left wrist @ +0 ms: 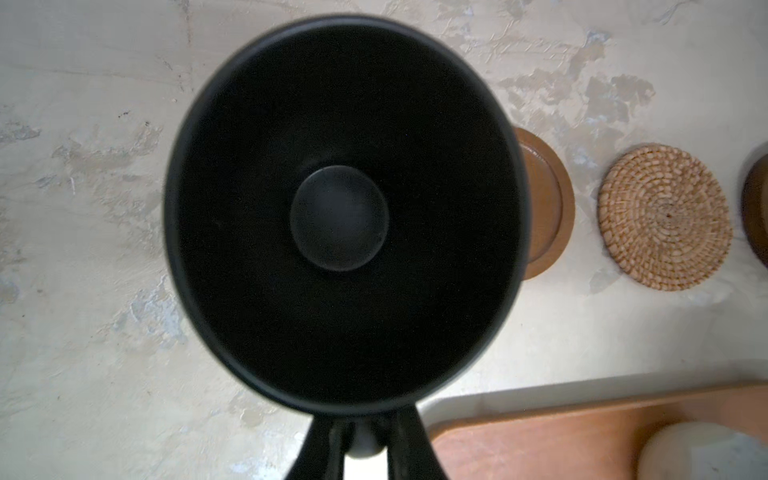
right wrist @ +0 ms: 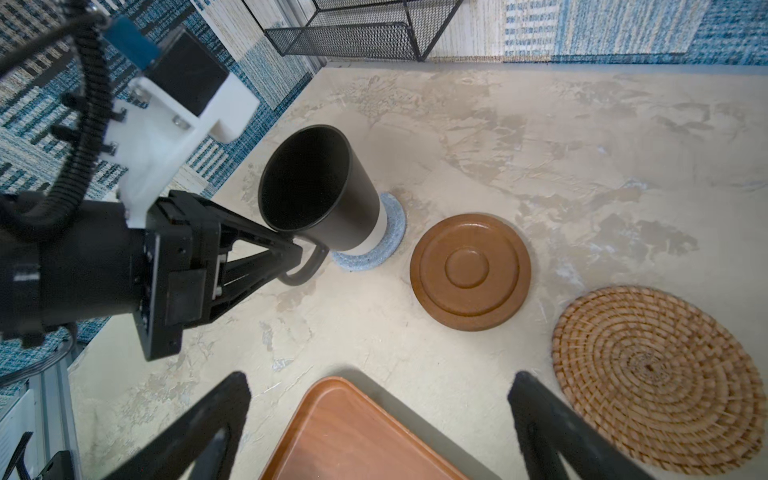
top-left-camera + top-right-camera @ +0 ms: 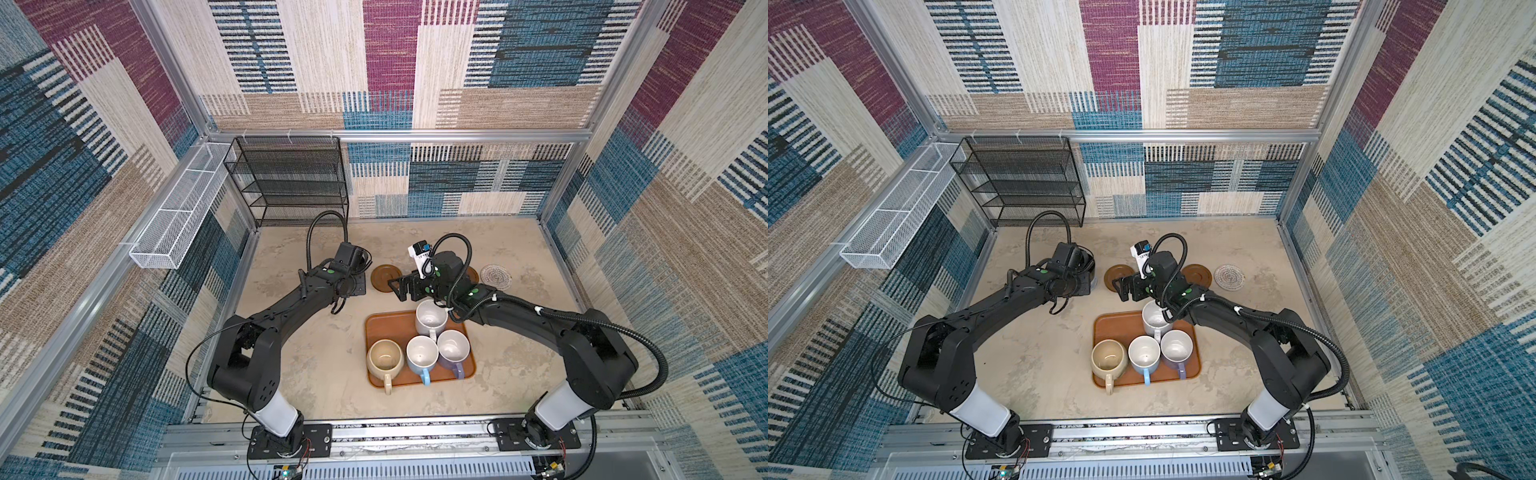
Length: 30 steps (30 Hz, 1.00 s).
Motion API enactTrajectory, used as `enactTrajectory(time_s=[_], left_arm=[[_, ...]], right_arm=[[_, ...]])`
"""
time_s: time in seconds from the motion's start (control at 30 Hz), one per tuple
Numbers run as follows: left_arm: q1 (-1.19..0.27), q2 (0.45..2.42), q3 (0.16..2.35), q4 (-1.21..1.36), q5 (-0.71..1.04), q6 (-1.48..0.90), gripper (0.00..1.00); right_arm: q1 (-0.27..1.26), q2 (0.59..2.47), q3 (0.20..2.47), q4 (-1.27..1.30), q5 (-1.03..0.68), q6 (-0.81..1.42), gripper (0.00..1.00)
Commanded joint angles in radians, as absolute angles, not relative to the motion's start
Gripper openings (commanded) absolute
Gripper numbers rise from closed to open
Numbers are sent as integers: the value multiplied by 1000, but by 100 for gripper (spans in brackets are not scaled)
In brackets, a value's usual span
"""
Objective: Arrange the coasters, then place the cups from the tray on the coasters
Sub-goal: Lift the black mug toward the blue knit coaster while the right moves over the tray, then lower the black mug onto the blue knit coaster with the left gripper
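The black mug (image 2: 320,187) is held just above the blue-grey coaster (image 2: 395,224), just beside a brown wooden coaster (image 2: 469,272). The left hand (image 2: 297,253) is clenched on the mug's handle (image 2: 309,272), which points back toward that arm, so the withdrawal path runs along the handle line, away from the mug. The base is not yet seated. The right hand (image 2: 380,378) is released, jaws wide, above the tray (image 2: 353,436) rim.
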<state>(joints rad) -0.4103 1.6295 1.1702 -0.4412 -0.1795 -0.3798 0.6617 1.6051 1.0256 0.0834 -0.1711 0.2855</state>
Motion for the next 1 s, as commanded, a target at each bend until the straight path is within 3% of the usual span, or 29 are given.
enactTrajectory(time_s=[0.0, 0.23, 0.6, 0.97], left_arm=[[-394, 1630, 1172, -348, -200, -333, 0], [-357, 1641, 1143, -301, -97, -324, 0], [-338, 1675, 1152, -359, -102, -356, 0], [-321, 1674, 1154, -379, -87, -354, 31]], right_arm=[[663, 1596, 1025, 68, -140, 271, 100], [663, 1578, 1002, 68, -127, 270, 100], [663, 1577, 1008, 43, -123, 262, 99], [663, 1576, 1024, 8, -121, 247, 99]])
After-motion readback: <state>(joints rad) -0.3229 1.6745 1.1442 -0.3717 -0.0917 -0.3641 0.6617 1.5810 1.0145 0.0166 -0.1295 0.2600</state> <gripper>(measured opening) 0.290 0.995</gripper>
